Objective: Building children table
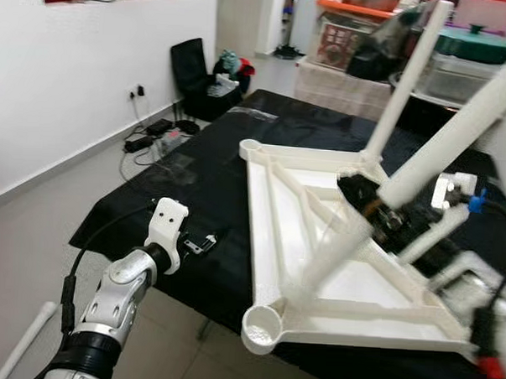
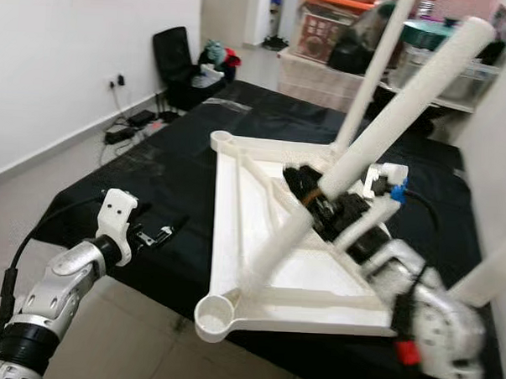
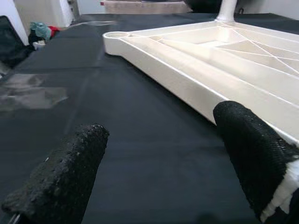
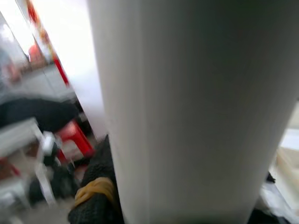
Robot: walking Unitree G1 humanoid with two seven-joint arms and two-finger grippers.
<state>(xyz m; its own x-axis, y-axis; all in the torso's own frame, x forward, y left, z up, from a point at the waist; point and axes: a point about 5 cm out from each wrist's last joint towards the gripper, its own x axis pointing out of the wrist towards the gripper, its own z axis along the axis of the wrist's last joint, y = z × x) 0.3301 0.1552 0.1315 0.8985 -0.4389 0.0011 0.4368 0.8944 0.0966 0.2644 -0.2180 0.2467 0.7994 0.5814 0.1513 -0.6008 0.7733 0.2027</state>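
Note:
The white table top (image 1: 261,190) lies upside down on a black-covered table (image 1: 195,178). One white leg (image 1: 404,87) stands upright in its far corner. My right gripper (image 1: 366,199) is shut on a second white leg (image 1: 457,131), held tilted over the top with its lower end pointing toward the near-left corner socket (image 1: 262,327). In the right wrist view this leg (image 4: 187,112) is very close, beside a black finger (image 4: 96,200). My left gripper (image 3: 159,158) is open with nothing in it, low over the cloth left of the table top (image 3: 196,56).
A black chair (image 1: 195,74) with clutter stands by the white wall, with cables (image 1: 150,135) on the floor nearby. Storage boxes (image 1: 352,34) fill the back. A white tube (image 1: 24,343) lies on the floor at the near left. Another white tube (image 2: 489,275) rises at the right edge.

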